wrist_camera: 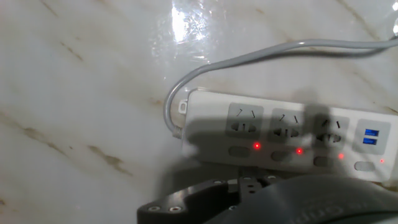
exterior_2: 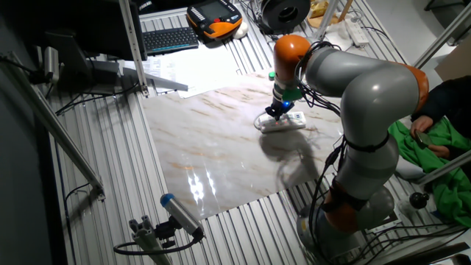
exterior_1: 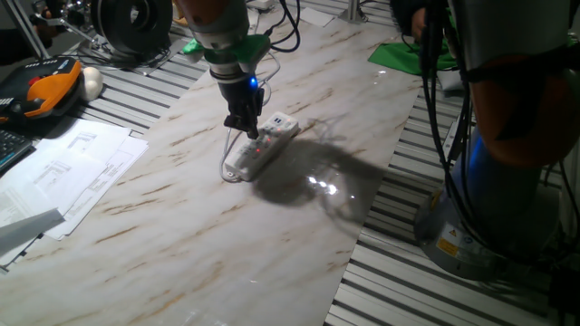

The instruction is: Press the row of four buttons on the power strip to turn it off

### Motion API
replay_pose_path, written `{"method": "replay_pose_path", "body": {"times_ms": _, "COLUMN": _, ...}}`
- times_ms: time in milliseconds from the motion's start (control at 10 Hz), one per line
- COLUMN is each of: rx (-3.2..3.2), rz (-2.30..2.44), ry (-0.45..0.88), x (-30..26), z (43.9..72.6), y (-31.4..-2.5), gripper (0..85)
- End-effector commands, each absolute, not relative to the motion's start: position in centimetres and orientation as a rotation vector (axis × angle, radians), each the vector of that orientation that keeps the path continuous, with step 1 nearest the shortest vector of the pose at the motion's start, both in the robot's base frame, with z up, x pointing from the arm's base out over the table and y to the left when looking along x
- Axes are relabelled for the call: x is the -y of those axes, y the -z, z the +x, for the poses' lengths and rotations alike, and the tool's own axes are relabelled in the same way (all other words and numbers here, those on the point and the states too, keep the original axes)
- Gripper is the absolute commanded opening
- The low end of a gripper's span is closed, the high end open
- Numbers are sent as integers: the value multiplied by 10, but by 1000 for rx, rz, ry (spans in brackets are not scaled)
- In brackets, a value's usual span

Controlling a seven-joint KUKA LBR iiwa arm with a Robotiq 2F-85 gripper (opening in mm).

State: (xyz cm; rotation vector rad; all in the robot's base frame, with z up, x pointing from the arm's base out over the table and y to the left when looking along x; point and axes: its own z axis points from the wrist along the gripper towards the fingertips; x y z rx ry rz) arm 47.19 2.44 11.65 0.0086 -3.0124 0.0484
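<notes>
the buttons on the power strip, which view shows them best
The hand view: the buttons run in a row below the sockets on the power strip, with red lights beside them. In one fixed view the strip is small, with a faint red glint under the tool. In the other fixed view the strip is tiny; no buttons are discernible.
</notes>
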Motion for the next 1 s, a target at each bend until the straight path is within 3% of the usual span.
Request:
{"method": "replay_pose_path", "body": {"times_ms": 0, "rx": 3011, "rz": 18, "ry": -48, "x": -25, "z": 472, "y": -117, "gripper": 0}}
{"method": "replay_pose_path", "body": {"times_ms": 500, "rx": 2949, "rz": -13, "ry": -101, "x": -25, "z": 472, "y": -117, "gripper": 0}}
{"method": "replay_pose_path", "body": {"times_ms": 700, "rx": 2923, "rz": 4, "ry": 6, "x": -25, "z": 472, "y": -117, "gripper": 0}}
{"method": "replay_pose_path", "body": {"times_ms": 900, "rx": 2922, "rz": 44, "ry": -34, "x": -25, "z": 472, "y": -117, "gripper": 0}}
